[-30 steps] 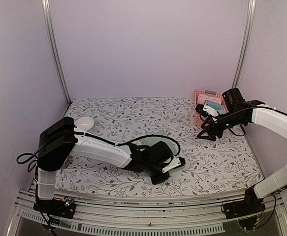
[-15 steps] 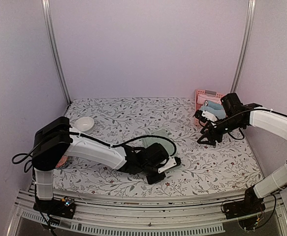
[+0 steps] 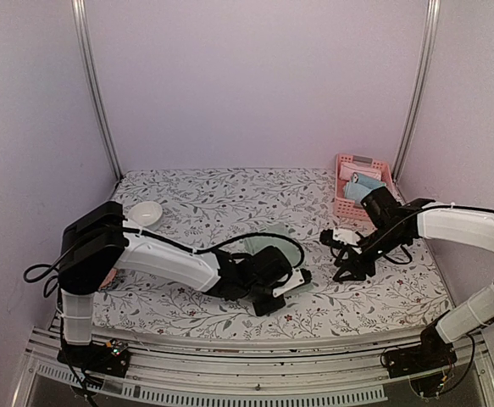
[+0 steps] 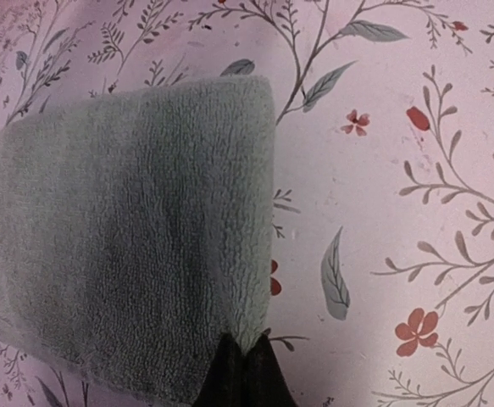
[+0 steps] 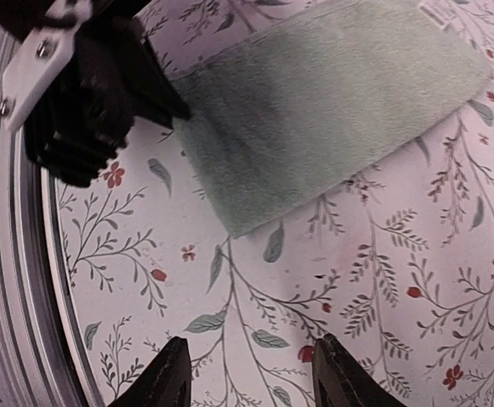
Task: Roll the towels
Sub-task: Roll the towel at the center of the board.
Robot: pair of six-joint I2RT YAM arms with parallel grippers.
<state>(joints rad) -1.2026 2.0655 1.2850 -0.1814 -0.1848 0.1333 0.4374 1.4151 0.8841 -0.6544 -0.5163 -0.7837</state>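
green towel (image 4: 128, 229) pinched for rolling

left end effector (image 4: 245, 377) is clenched on its near edge, probably to start the roll. the towel lies flat mid-tabletop (image 4: 399, 212). right end effector (image 5: 253, 373) hovers alongside, released and empty. blue towel (image 3: 361, 186) sits in the basket (image 3: 345, 204).

No legible txt, labels, brands or nos. anywhere, green towel (image 5: 331, 102) incl.
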